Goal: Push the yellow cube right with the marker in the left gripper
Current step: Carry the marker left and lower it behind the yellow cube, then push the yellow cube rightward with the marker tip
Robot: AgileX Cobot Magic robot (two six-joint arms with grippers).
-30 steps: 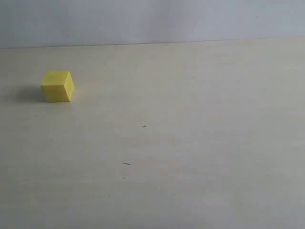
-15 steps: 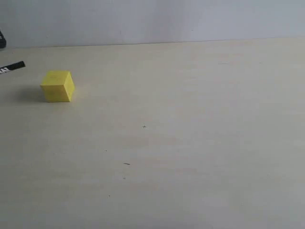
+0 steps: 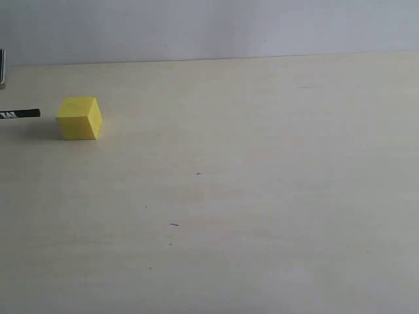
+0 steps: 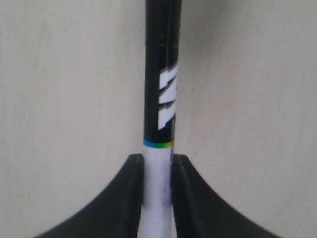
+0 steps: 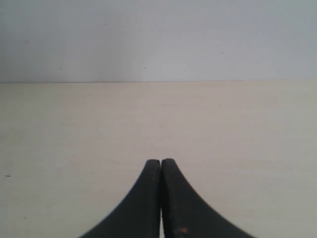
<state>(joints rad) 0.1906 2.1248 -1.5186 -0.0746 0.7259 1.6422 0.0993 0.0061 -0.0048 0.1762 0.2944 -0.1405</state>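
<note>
The yellow cube [image 3: 79, 118] rests on the pale table at the far left of the exterior view. Just left of it, the black end of the marker [image 3: 21, 114] pokes in from the frame edge, pointing at the cube with a small gap between them. In the left wrist view the marker [image 4: 161, 99] runs straight out from my left gripper [image 4: 157, 161], whose two black fingers are shut on its white barrel. The cube is out of that view. My right gripper [image 5: 161, 162] is shut with nothing in it, over bare table, and is not in the exterior view.
The pale tabletop [image 3: 249, 183] stretches to the right of the cube, with only a few tiny dark specks [image 3: 173, 224]. A grey-white wall [image 3: 209, 26] stands behind the table's far edge. A dark piece of the left arm [image 3: 2, 65] shows at the left frame edge.
The marker tip has come into the exterior view from the left, dropped lower and moved right toward the cube. The cube has not moved.
</note>
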